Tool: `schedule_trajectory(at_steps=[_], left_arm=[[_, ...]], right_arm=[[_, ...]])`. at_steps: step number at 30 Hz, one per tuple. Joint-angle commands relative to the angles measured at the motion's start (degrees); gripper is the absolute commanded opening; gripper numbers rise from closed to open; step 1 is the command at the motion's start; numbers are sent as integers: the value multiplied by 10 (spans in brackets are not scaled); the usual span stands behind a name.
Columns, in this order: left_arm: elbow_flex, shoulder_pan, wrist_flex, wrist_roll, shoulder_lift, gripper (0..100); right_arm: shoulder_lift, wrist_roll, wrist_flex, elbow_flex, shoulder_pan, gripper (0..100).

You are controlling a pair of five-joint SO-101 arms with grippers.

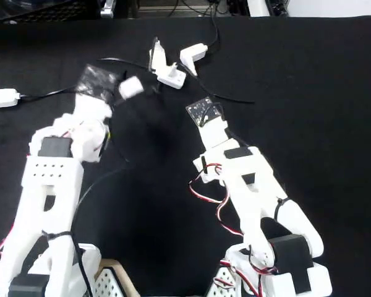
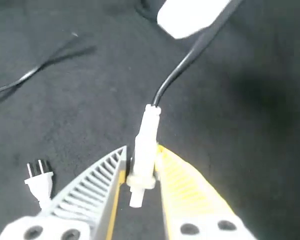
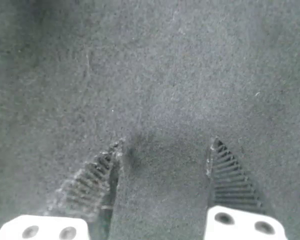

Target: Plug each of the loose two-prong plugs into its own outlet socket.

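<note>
My left gripper (image 2: 141, 150) is shut on a white two-prong plug (image 2: 146, 145) whose black cable (image 2: 182, 65) runs away towards a white outlet block (image 2: 190, 15). A second white plug (image 2: 39, 182) lies loose on the mat beside that gripper, prongs showing. In the high view the left gripper (image 1: 111, 93) sits just left of the white block (image 1: 131, 86). Three more white outlet pieces (image 1: 172, 75) cluster at the back centre. My right gripper (image 3: 166, 145) stands open over bare black mat, and it (image 1: 204, 111) is below the outlet cluster.
A black mat (image 1: 309, 93) covers the table. A white adapter (image 1: 3, 97) with a black cord lies at the far left edge. Thin black cables (image 1: 232, 98) trail across the mat near the outlets. The right side of the mat has free room.
</note>
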Motion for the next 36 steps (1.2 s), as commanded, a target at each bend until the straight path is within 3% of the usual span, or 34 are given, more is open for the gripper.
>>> schedule_trajectory(at_steps=[1, 10, 13, 17, 20, 22, 26, 28, 30, 36], left_arm=[[-76, -5, 61, -18, -55, 29], [-77, -6, 280, -183, -196, 30], [-80, -7, 293, -176, -244, 30], [-73, 0, 244, -43, -319, 30], [-52, 16, 165, 89, -359, 30], [-17, 35, 105, 140, -382, 30], [65, 70, 10, 134, -416, 28], [95, 58, -23, 125, -430, 28], [116, 38, -55, 160, -442, 28], [124, 28, -140, 441, -483, 29]], right_arm=[[-21, 3, -7, -5, -8, 259], [-21, 3, -8, -5, -8, 259], [-21, 1, -8, -5, -8, 259], [-21, 0, -8, -1, -8, 259], [-24, 2, -8, 1, -8, 259], [-24, 1, -8, 1, -8, 259], [-24, -2, -8, 1, -8, 258], [-25, -2, -8, 1, -8, 258], [-25, -2, -8, 1, -8, 258], [-26, -2, -4, 0, -9, 258]])
